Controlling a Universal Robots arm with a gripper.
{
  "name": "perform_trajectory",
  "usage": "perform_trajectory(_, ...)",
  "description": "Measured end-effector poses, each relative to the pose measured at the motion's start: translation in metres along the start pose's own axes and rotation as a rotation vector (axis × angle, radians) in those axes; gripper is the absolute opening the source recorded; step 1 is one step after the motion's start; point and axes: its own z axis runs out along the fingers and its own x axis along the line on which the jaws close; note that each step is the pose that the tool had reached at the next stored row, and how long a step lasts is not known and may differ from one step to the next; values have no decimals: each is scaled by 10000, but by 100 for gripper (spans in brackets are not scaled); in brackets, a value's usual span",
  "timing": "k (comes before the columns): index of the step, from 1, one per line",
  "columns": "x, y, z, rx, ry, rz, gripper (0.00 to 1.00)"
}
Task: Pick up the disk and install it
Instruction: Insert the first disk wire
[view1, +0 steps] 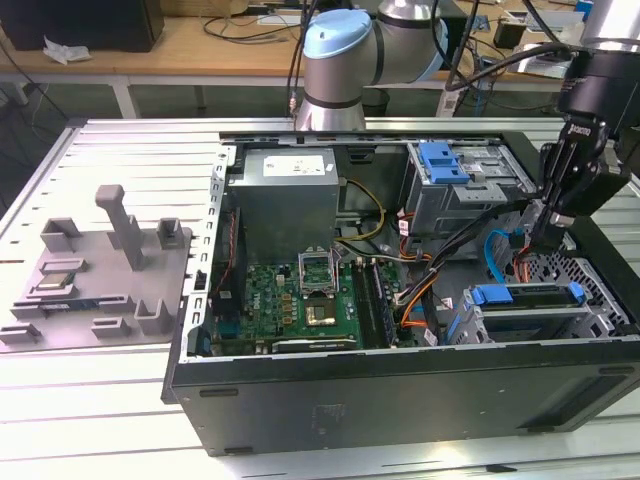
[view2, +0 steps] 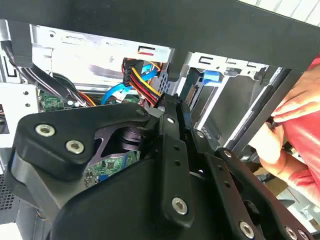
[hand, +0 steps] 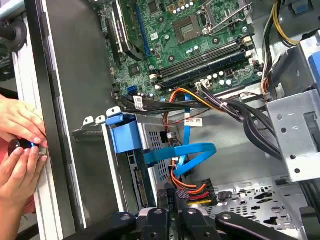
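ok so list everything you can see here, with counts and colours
computer case: one, black, open, mid exterior view
motherboard: one, green, inside the case
power supply: one, grey, inside the case
disk: one, blue-framed, in the metal bay, exterior view's right
fixture tray: one, grey, exterior view's left
hands: two, at the case edge, first wrist view
arm: one, silver and light blue, behind the case
gripper: one, black, near the disk

Your exterior view stands back and looks down into the open computer case (view1: 400, 385), whole chassis in frame. First wrist view is close inside, facing the motherboard (hand: 200, 30) you also get from outside. Second wrist view hugs the gripper (view2: 171, 107), aimed past it at the blue cable (view2: 112, 95) that both wrist views catch.
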Motion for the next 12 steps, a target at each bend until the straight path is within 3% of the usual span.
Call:
perform_trajectory(1,147,5,14,34,-326,-58,16)
perform_trajectory(12,281,-7,42,70,-656,-140,16)
